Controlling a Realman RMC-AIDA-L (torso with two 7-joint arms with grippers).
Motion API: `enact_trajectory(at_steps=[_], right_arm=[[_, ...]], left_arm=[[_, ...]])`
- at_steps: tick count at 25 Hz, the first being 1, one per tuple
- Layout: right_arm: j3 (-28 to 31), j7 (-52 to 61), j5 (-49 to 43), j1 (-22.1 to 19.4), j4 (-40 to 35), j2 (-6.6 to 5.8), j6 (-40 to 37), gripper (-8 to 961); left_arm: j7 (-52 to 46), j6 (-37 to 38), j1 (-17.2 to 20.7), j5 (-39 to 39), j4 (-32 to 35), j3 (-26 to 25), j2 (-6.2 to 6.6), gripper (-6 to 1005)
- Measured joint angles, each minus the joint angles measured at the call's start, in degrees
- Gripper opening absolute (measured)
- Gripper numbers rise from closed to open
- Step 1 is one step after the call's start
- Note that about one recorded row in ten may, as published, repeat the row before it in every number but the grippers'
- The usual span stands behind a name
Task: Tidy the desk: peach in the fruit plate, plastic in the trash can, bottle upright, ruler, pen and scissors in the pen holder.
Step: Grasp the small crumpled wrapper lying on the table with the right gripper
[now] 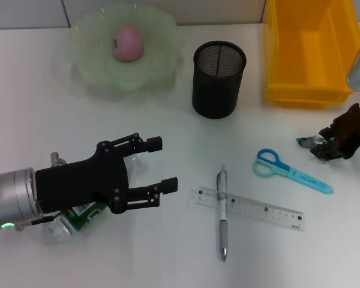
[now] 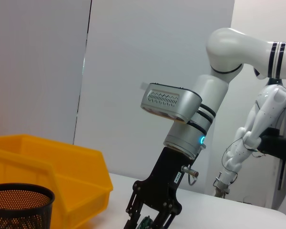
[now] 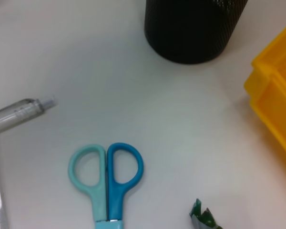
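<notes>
While the peach [image 1: 128, 42] sits in the fruit plate [image 1: 162, 57], left of the pen holder [image 1: 218, 78], ruler [image 1: 258, 210], pen [image 1: 222, 213], scissors [image 1: 291, 171] and bottle [image 1: 78, 219] remain; the left gripper [image 1: 159, 163] gapes empty, the right gripper [image 1: 324, 147] is still part open around the plastic [image 1: 306, 142].

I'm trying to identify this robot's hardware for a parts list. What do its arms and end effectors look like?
The left end effector is matte black with two linkage-style fingers on a silver cylindrical wrist lit by a small green light. The right end effector is likewise black, under a silver wrist with a ribbed grille and a blue light. The arm is glossy white with black bands.
</notes>
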Motion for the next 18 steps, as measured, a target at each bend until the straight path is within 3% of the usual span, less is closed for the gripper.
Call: enact_trajectory(at_steps=[16, 18], right_arm=[[-0.03, -0.39, -0.21, -0.32, 0.15, 0.00, 1.16, 371], [-0.03, -0.40, -0.22, -0.34, 0.15, 0.00, 1.19, 314]], left_arm=[[0.04, 0.58, 0.00, -0.16, -0.16, 0.00, -0.09, 815], [0.11, 0.58, 0.01, -0.19, -0.16, 0.00, -0.09, 815]])
